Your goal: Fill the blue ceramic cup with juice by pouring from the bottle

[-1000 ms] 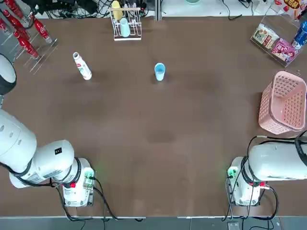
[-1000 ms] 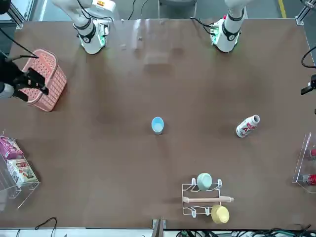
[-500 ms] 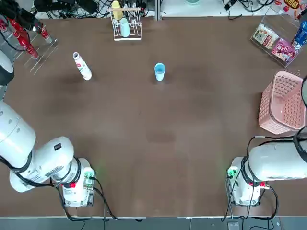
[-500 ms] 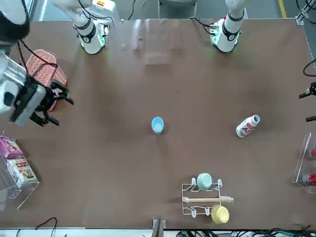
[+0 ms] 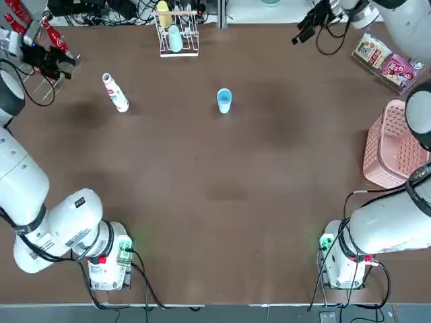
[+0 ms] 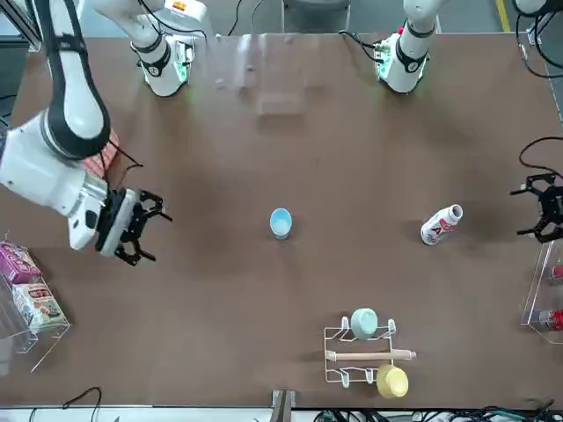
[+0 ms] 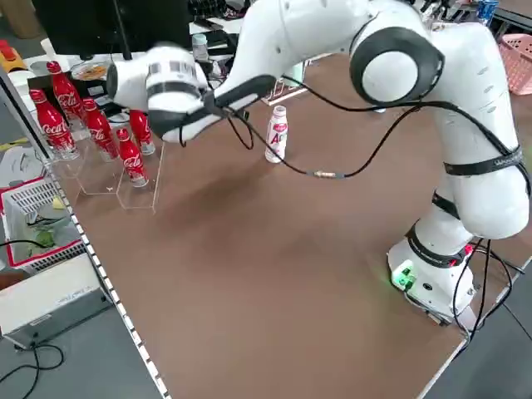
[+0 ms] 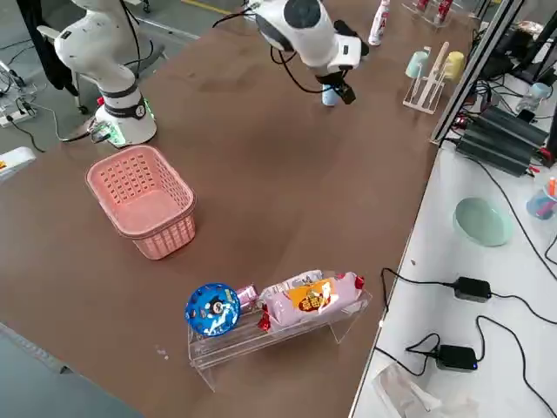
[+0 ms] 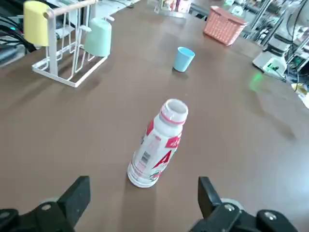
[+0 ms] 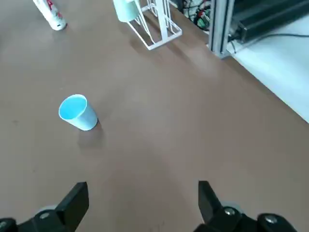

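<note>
Swung out from the table edges within the past second: both arms, which a second ago barely showed over the tabletop. Left gripper [image 5: 48,62] now at the far left corner, just beside the acrylic stand of red cola bottles [image 7: 100,129], fingers [image 9: 77,195] spread wide and empty, aimed at the bottle [image 5: 116,93] from a short way off, not touching. Right gripper [image 6: 141,227] well out over the right half of the table, past the pink basket [image 6: 98,151], fingers [image 10: 75,200] likewise wide apart with nothing between them, pointed toward the blue ceramic cup [image 5: 224,100] but well apart from it. Bottle and cup unmoved over the same second: bottle upright, no cap on, left of centre near the far edge; cup upright near the middle of the far half, mouth up, no juice visible inside as far as the right wrist view shows. Wire rack [image 5: 176,35] with its mint and yellow cups behind both, snack display [image 8: 287,318] at the far right corner, neither involved. Task barely begun: only the reach under way. Left to do, by the look of it: grasping the bottle, carrying it to the cup, tipping and pouring.
</note>
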Action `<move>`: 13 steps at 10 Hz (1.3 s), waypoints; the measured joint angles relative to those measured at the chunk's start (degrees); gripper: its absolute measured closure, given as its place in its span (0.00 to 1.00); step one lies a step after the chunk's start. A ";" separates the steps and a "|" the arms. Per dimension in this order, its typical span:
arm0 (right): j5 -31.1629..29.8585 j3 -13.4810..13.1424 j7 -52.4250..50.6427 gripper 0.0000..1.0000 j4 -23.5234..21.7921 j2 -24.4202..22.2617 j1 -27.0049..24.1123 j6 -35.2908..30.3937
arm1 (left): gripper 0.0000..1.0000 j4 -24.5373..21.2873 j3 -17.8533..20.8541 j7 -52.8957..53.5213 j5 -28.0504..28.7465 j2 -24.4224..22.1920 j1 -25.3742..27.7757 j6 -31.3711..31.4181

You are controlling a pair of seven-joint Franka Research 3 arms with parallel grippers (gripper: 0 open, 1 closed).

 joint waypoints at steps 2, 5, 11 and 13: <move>7.51 0.73 -6.38 0.00 -0.84 3.77 3.04 4.17 | 0.02 0.06 -0.68 4.05 -3.71 4.31 -0.07 -1.31; 16.67 1.26 -13.48 0.00 -2.45 7.78 6.28 7.13 | 0.02 0.12 -2.80 13.24 -6.99 10.09 -0.71 -1.71; 36.62 4.86 -38.31 0.00 -4.53 13.18 7.22 7.06 | 0.04 0.22 -5.41 18.32 -7.09 14.18 -1.37 -1.94; 43.16 4.97 -46.03 0.00 -5.05 15.10 9.25 7.98 | 0.07 -0.67 -6.21 20.81 -7.07 14.26 -1.79 -2.27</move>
